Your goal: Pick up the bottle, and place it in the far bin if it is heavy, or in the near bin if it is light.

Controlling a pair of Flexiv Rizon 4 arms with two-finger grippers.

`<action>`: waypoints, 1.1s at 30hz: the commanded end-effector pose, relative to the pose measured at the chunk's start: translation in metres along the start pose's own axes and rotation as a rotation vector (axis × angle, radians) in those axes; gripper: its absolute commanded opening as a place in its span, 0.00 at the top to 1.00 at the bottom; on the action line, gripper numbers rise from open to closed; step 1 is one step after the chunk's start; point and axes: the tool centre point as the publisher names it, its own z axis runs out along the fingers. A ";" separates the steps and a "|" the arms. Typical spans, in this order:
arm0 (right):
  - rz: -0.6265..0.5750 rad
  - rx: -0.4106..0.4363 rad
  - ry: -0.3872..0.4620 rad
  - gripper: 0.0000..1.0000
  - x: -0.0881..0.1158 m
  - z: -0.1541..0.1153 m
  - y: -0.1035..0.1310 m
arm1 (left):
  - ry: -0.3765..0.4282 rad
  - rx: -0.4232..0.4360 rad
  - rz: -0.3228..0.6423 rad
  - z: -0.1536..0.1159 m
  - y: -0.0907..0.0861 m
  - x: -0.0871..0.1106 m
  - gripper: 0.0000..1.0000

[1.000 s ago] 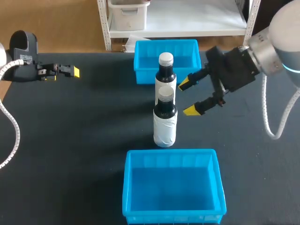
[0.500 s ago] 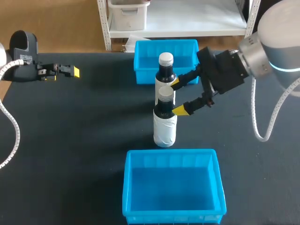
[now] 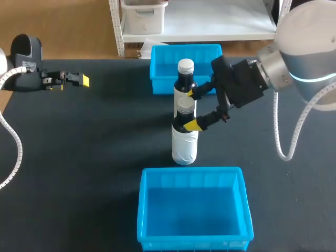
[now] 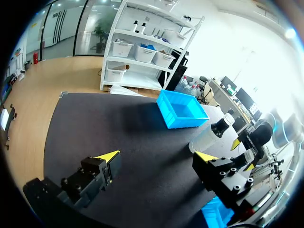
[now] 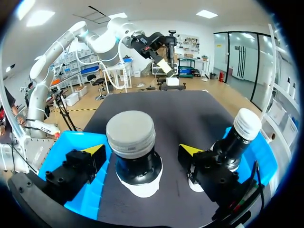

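Note:
Two dark bottles with white labels stand in a row between the bins. The near bottle [image 3: 185,137] [image 5: 133,152] has a grey cap, and the far bottle [image 3: 186,83] [image 5: 236,137] has a white cap. My right gripper [image 3: 192,109] [image 5: 142,149] is open, with one finger on each side of the near bottle's neck and a small gap on both sides. The far bottle stands just outside one right finger. My left gripper [image 3: 79,80] [image 4: 156,156] is open and holds nothing, over the table's far left.
The far blue bin [image 3: 157,71] [image 4: 183,110] sits right behind the far bottle. The near blue bin [image 3: 144,210] sits at the table's front edge, a little in front of the near bottle. Both bins hold nothing.
My right gripper has moved left from beside the bottles until its open fingers straddle the near bottle's neck. The left arm and both bottles have not moved.

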 end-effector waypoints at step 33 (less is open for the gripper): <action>0.043 0.028 -0.031 0.05 -0.003 0.010 0.005 | 0.000 0.000 0.000 0.000 0.000 0.000 0.00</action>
